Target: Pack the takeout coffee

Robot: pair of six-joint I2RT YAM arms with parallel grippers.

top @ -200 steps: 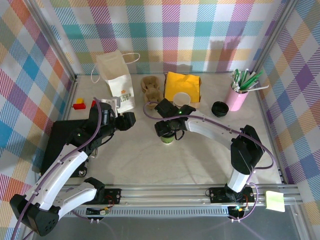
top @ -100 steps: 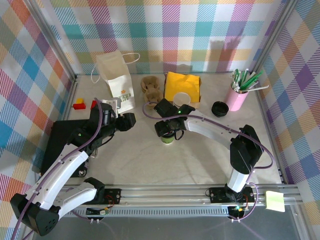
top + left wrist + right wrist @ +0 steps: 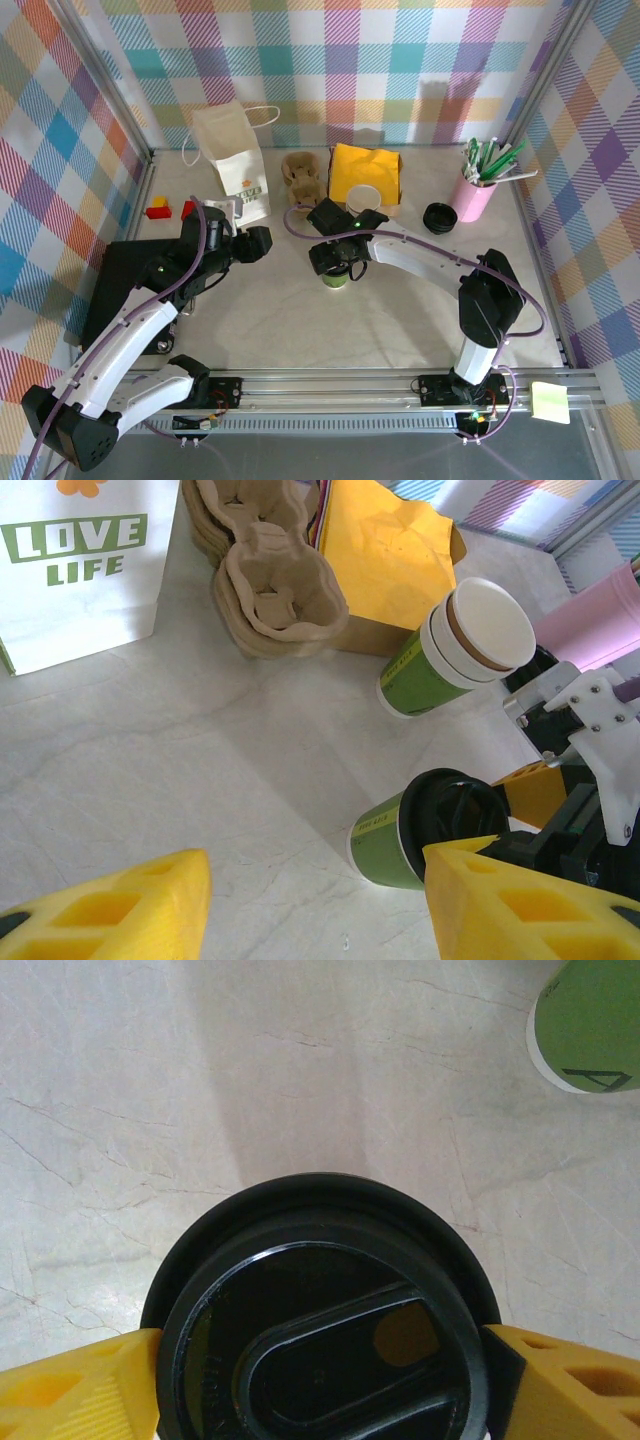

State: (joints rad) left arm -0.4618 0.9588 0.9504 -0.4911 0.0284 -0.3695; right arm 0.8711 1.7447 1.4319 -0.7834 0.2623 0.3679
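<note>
The takeout coffee point(image 3: 336, 278) stands upright mid-table, a green paper cup point(image 3: 392, 840) with a black lid point(image 3: 320, 1300) on top. My right gripper point(image 3: 338, 262) is directly over it, and its yellow fingers point(image 3: 75, 1385) press against both sides of the lid's rim. My left gripper point(image 3: 255, 243) hovers to the cup's left, open, with bare table between its fingers point(image 3: 120, 900). A stack of unlidded green and white cups point(image 3: 455, 645) stands beside the yellow bag point(image 3: 385, 560).
A white "LOVE LIFE" paper bag point(image 3: 235, 165) stands at the back left, with the brown pulp cup tray point(image 3: 303, 175) next to it. Spare black lids point(image 3: 440, 217) and a pink pen holder point(image 3: 475, 195) stand at the right. Red and yellow blocks point(image 3: 158, 210) lie far left.
</note>
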